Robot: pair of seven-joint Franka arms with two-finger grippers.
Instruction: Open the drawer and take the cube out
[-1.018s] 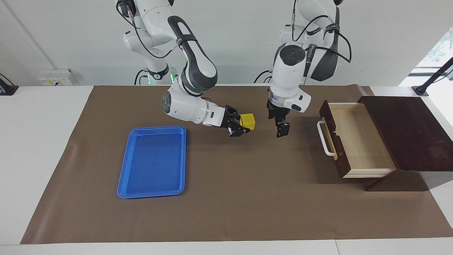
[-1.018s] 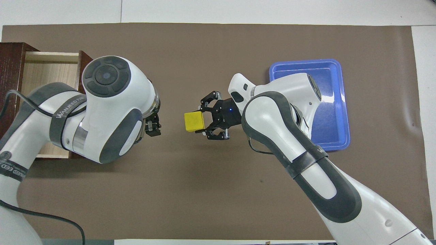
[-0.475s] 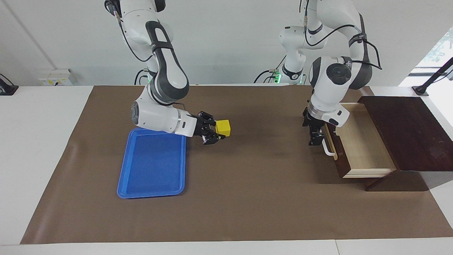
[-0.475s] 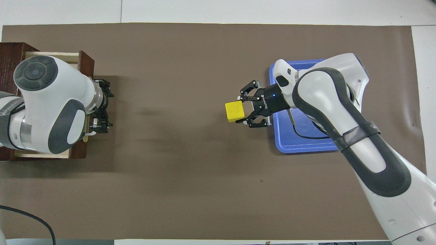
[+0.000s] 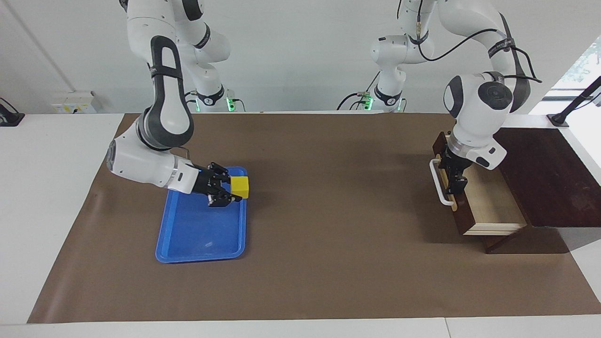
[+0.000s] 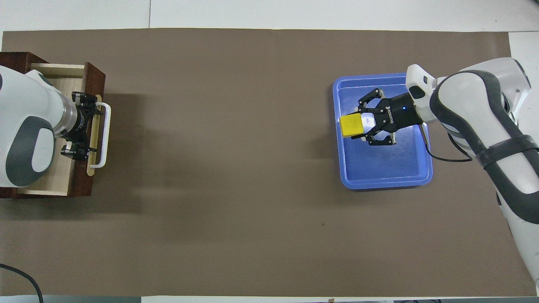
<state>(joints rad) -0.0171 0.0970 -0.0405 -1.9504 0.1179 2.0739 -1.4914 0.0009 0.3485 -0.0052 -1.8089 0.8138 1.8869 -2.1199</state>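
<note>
The right tool [image 5: 230,189] hangs over the tray [image 5: 188,244], at the edge facing the left arm's end of the worktop [image 5: 328,263], with the cube [image 5: 241,187] between its fingers. The left tool [image 5: 454,180] sits over the drawer [image 5: 493,211], just inside its front panel, with the handle [image 5: 439,185] beside it. The drawer juts from the box [image 5: 549,178].

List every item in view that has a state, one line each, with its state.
drawer: partly open, pale inside bare where visible.
cube: held in the air over the blue tray's edge.
blue tray: flat on the table, nothing lying in it.
right gripper: shut on the cube, over the tray.
left gripper: open, at the drawer's front by the white handle; contact unclear.
</note>
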